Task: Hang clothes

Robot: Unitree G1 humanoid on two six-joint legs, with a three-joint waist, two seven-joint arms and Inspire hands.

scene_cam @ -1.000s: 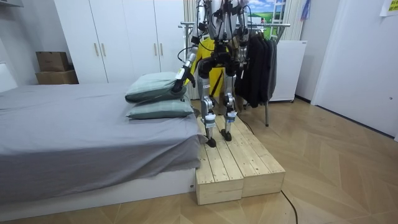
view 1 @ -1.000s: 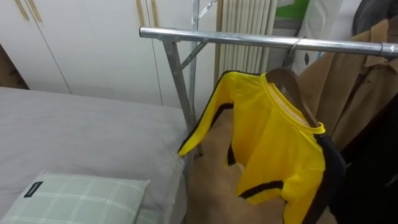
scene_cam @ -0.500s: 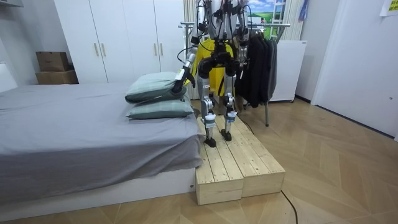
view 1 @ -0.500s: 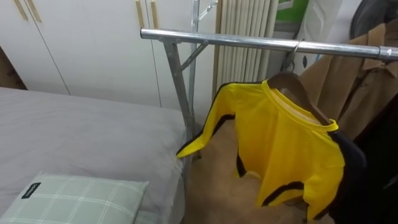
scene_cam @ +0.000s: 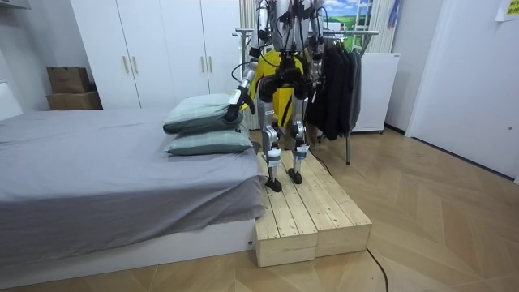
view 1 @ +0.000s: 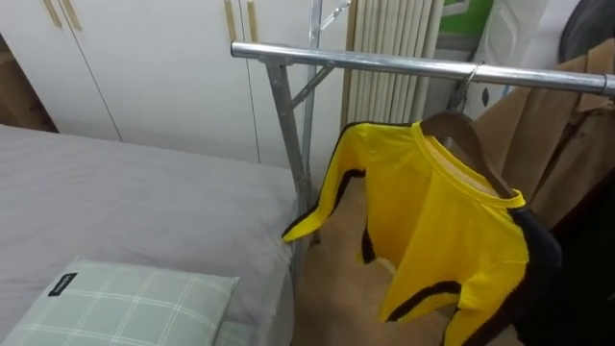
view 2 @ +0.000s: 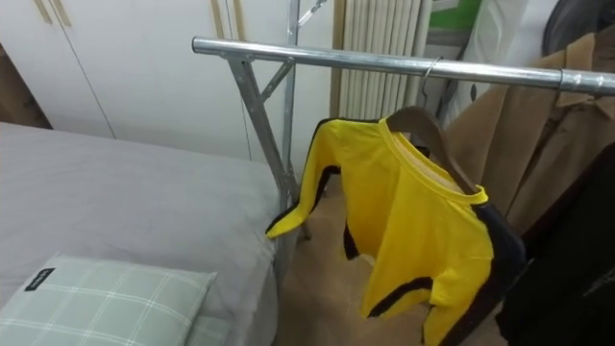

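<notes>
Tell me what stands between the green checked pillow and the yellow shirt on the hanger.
In the left eye view, grey bedsheet, then the silver metal clothes rack's upright leg at the bed's edge.

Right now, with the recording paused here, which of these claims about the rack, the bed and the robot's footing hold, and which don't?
1. The yellow shirt hangs on a hanger hooked over the metal rail. True.
2. The checked pillow lies on the floor under the rail. False: it lies on the grey bed.
3. A brown coat hangs on the same rail, to the right of the yellow shirt. True.
4. The robot stands on the bed. False: in the room view it stands on a wooden platform beside the bed, facing the rail.
</notes>
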